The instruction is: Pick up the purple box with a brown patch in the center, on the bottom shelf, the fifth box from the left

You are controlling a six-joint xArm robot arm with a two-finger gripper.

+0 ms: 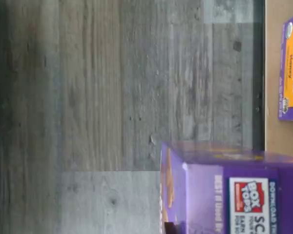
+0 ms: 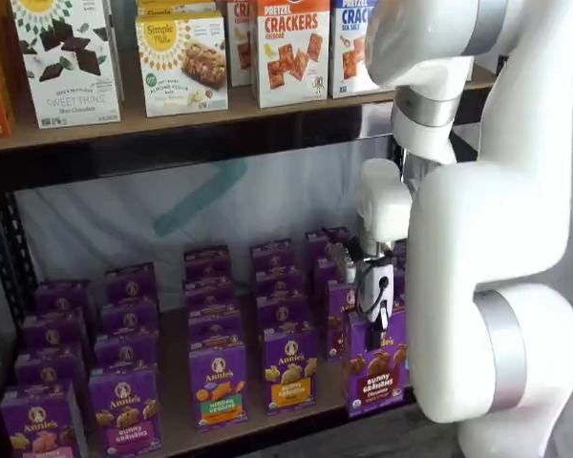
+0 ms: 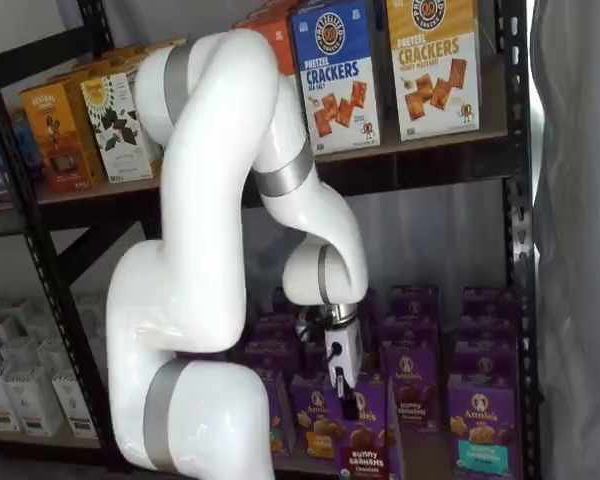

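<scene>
The purple box (image 2: pixel 375 370) is a small upright Annie's bunny grahams carton with a round white logo, dark brown cookies mid-front and a reddish-pink strip along its foot. It hangs from the gripper in front of the bottom shelf's edge, right of an orange-striped carton (image 2: pixel 290 373). The gripper (image 2: pixel 371 320) hangs at its top in both shelf views; the black fingers are pinching it. The wrist view shows the carton's Box Tops flap over grey plank flooring (image 1: pixel 88 117).
</scene>
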